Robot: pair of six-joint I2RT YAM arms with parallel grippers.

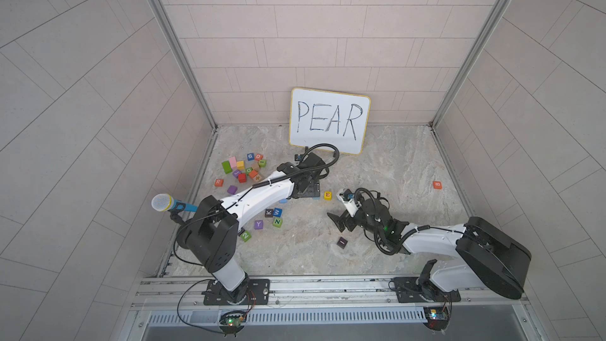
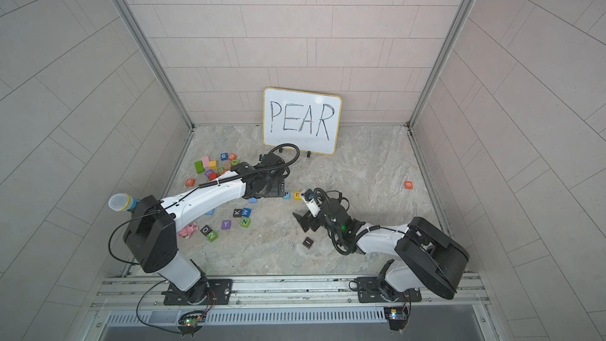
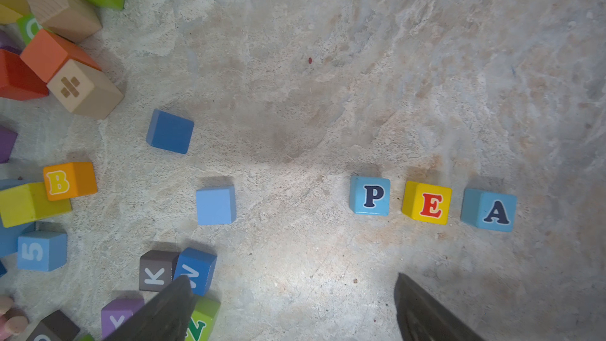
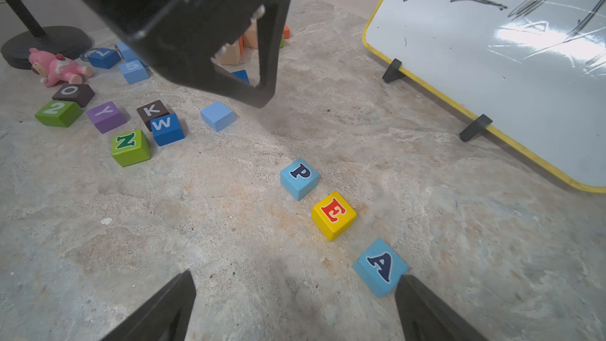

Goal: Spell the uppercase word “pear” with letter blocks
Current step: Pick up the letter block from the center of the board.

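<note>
Left hand [image 3: 292, 278] and right hand [image 4: 295, 276] both hover, jaws spread wide

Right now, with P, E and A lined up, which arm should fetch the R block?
Likely left. The orange R block lies on that arm's side, near the pile; the left gripper is open and empty.
</note>
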